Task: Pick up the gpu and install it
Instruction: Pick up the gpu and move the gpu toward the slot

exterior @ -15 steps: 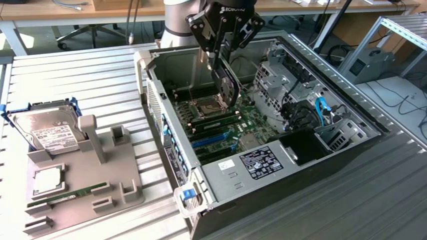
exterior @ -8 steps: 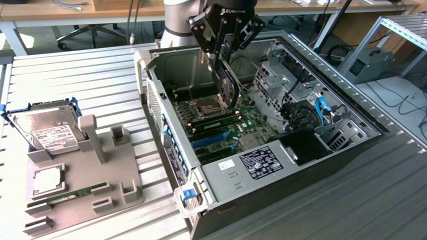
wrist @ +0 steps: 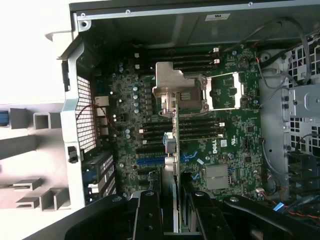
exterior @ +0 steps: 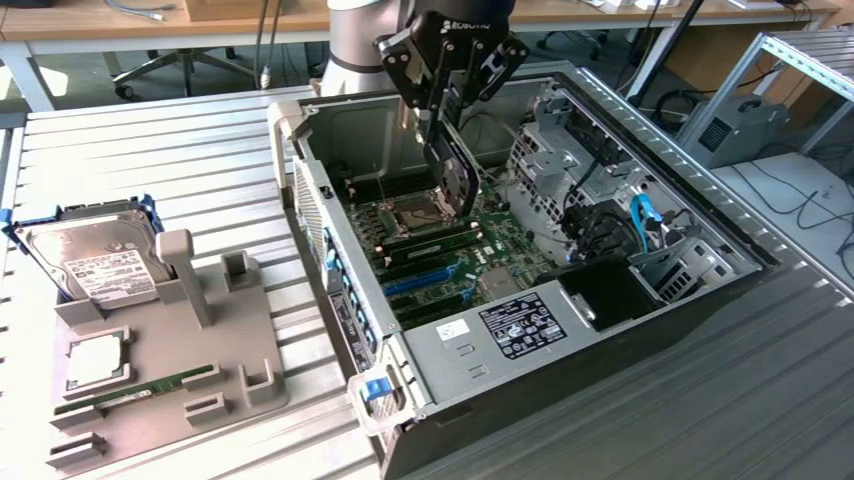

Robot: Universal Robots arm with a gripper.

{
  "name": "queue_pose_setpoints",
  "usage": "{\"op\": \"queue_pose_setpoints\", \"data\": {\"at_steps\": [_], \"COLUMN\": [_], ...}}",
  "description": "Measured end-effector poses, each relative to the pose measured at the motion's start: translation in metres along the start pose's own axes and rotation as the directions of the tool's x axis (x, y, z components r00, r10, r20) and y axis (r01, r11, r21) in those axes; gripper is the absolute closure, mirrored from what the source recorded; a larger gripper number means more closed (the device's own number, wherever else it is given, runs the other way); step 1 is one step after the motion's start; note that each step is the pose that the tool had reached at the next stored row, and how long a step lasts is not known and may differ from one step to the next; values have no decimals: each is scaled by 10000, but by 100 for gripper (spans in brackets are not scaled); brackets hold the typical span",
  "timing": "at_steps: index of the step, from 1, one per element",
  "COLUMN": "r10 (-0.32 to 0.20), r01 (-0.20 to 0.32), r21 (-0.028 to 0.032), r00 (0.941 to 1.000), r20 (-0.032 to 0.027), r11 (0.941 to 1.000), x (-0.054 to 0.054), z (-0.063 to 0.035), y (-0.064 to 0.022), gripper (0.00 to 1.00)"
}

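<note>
While poised over the open dark metal computer case [exterior: 507,430] and the green motherboard [exterior: 507,240] inside it, grips the thin flat black gpu [exterior: 458,180] edge-down, probably so its connector edge meets a slot, with tool [exterior: 447,125] pinched narrowly on its upper edge.

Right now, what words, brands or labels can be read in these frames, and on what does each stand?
"ROBOTIQ": on the body of the claw, exterior view.
"DELL": printed on the motherboard, wrist view.
White label on the hard drive: too small to read.
The black label inside the case: print too small to read.
The white sticker on the case wall: blurred, unreadable.
</note>
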State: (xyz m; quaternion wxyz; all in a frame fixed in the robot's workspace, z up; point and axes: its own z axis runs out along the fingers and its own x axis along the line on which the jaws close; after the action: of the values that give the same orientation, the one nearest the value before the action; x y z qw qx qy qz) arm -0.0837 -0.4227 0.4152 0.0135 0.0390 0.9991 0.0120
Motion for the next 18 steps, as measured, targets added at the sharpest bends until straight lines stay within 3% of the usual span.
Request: {"op": "queue_pose_setpoints", "data": {"at_steps": [18], "r10": [-1], "r01": [1], "r21": [24], "r00": [10000], "r20": [2], "r11": [10000], "x": [-13], "z": [47], "y": [0], "gripper": [73]}}
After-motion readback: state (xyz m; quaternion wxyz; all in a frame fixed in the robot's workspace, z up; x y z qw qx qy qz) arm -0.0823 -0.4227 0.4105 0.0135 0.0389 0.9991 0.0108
